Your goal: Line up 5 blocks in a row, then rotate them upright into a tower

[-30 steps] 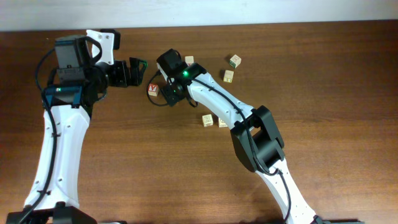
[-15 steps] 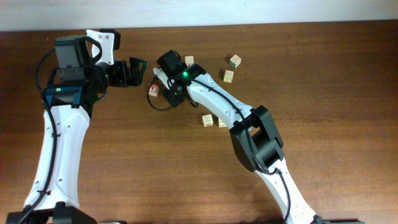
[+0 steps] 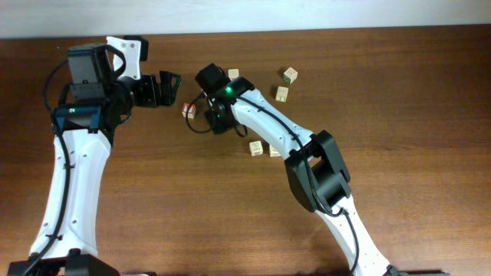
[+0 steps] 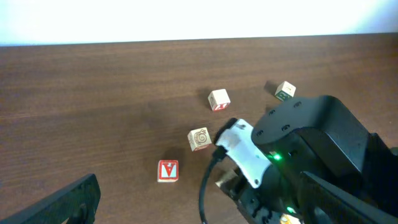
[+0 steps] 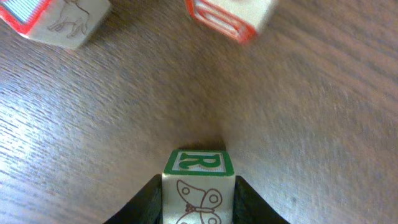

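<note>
Looking down your right wrist view, you'll find the right gripper (image 5: pixel 198 208) pinching the green R block (image 5: pixel 199 167) on both sides, a hold that looks meant for twisting it in place. That block sits in the far half of the tabletop (image 3: pixel 414 192), left of middle, just beside the red V cube (image 3: pixel 189 111). Your left gripper (image 3: pixel 165 88) hangs nearby with its jaws wide apart and empty, probably to stay clear.

R block (image 5: pixel 199 186) base and fingers (image 5: pixel 146 206) cropped by bottom edge.
</note>
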You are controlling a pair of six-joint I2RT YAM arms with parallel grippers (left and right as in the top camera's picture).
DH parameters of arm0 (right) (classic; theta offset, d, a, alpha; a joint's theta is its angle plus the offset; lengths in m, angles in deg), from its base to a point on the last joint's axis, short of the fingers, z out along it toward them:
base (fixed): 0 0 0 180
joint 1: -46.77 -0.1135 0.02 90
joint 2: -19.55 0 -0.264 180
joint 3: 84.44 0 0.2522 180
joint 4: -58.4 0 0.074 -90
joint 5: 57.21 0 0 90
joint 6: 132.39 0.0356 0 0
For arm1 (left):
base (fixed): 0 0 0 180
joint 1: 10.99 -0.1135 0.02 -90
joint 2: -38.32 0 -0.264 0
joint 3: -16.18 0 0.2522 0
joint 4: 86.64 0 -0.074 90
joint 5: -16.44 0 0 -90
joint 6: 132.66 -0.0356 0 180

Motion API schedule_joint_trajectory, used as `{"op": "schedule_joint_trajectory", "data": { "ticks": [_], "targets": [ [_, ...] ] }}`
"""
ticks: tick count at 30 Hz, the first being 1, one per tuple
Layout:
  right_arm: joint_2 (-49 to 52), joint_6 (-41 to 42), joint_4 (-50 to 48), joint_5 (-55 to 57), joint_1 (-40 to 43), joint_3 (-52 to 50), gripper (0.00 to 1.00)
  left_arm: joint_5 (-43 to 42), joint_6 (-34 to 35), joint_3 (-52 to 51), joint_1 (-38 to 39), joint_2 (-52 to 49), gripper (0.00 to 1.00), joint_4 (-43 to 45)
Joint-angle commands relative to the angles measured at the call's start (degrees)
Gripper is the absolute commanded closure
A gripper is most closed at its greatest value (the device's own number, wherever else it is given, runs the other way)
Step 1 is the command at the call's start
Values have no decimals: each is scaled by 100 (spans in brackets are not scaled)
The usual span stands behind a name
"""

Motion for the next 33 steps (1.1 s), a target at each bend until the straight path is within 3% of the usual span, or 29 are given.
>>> {"op": "schedule_joint_trajectory", "data": {
  "ticks": [1, 5, 12, 33],
  "targets": [
    [-634, 1596, 741, 52, -11, 114, 66, -44, -92, 109, 13, -22, 1, 11],
    [-599, 2155, 1727, 52, -55, 109, 74, -44, -92, 109, 13, -22, 1, 11],
    [-588, 2468, 1816, 372, -238, -227, 83, -44, -92, 109, 13, -22, 1, 13],
    [-564, 2492, 1668, 664, -317, -610, 69, -44, -92, 109, 13, -22, 1, 11]
  ]
}}
